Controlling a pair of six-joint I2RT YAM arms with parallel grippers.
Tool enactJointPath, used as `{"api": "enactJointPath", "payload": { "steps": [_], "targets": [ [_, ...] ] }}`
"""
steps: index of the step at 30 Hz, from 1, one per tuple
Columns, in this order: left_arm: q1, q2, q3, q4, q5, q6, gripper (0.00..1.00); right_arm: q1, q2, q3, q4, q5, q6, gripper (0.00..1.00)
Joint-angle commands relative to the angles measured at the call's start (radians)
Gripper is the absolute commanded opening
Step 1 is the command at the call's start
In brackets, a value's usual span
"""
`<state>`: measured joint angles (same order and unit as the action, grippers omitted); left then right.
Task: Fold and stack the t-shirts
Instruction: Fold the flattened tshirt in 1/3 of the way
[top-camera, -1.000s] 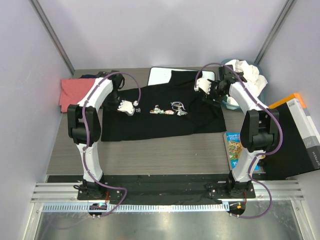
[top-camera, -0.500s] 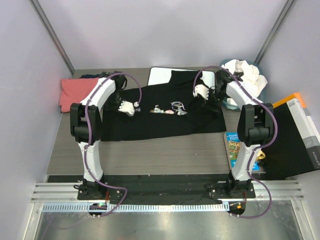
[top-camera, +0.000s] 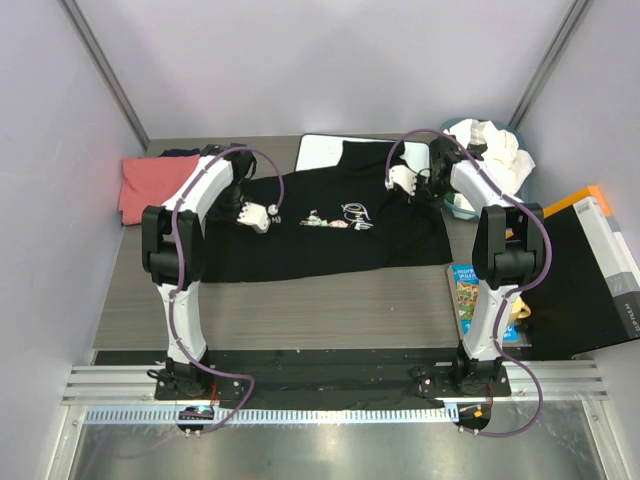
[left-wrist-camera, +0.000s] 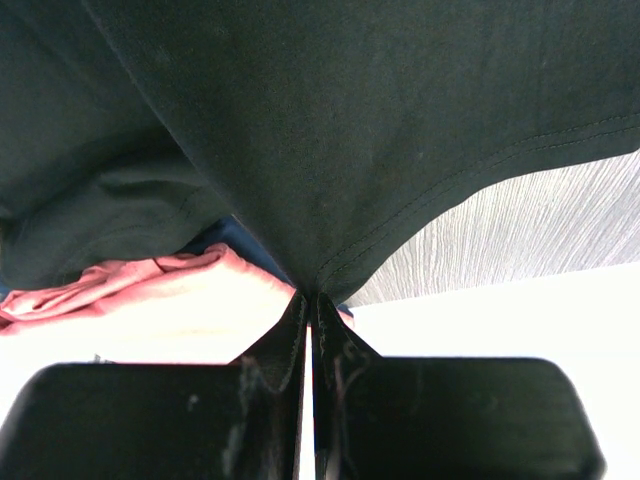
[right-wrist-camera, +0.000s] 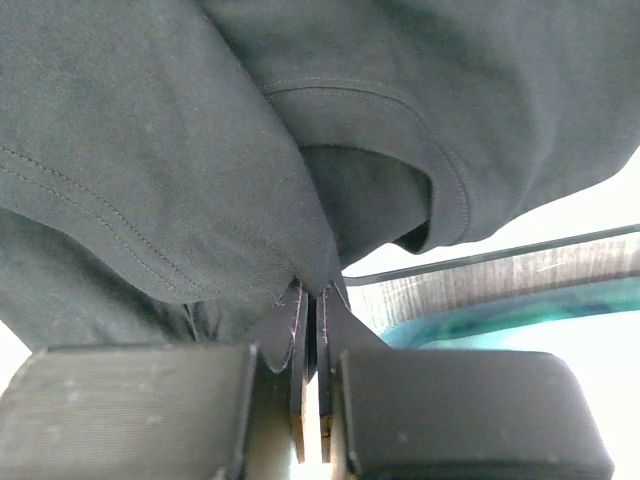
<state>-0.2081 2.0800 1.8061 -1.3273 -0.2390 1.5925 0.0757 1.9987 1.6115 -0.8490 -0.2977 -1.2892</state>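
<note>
Looking down from the top camera, the black t-shirt (top-camera: 330, 225) lies spread print-up across the middle of the table (top-camera: 300, 310), with its far edge right by the white board (top-camera: 320, 150). Both arms reach to its far corners, but from up there you can't really tell what the jaws are doing, since the arms block them.

The wrist cams sort that out. The left jaws are pressed together with the shirt's stitched edge pinched right at the tips. The right jaws are likewise clamped on a fold of black cloth, just below a sleeve opening (right-wrist-camera: 400, 190).

The left wrist view also picks up the coral-pink t-shirt (left-wrist-camera: 150, 285) bunched just past the black one. Overhead it sits at the far left of the table.

Only the top view shows the white t-shirts (top-camera: 497, 145) heaped in the teal basket (top-camera: 458, 208) at far right, plus a colourful book (top-camera: 467, 290) by the right arm. The right wrist view only catches a teal sliver of that basket.
</note>
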Motion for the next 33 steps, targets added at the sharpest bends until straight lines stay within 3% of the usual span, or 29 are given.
{"api": "enactJointPath", "payload": {
  "steps": [1,21,33],
  "targets": [
    [-0.001,-0.006,0.013,-0.305,-0.077,-0.019,0.0,0.006,-0.04,0.044,0.018,0.003,-0.019,0.02],
    [-0.008,-0.02,-0.054,-0.26,-0.178,-0.063,0.0,0.038,-0.083,0.111,0.111,-0.012,0.017,0.01],
    [-0.011,-0.024,-0.034,-0.297,-0.157,-0.074,0.0,0.058,-0.107,0.143,0.166,-0.023,0.045,0.01]
  ]
}}
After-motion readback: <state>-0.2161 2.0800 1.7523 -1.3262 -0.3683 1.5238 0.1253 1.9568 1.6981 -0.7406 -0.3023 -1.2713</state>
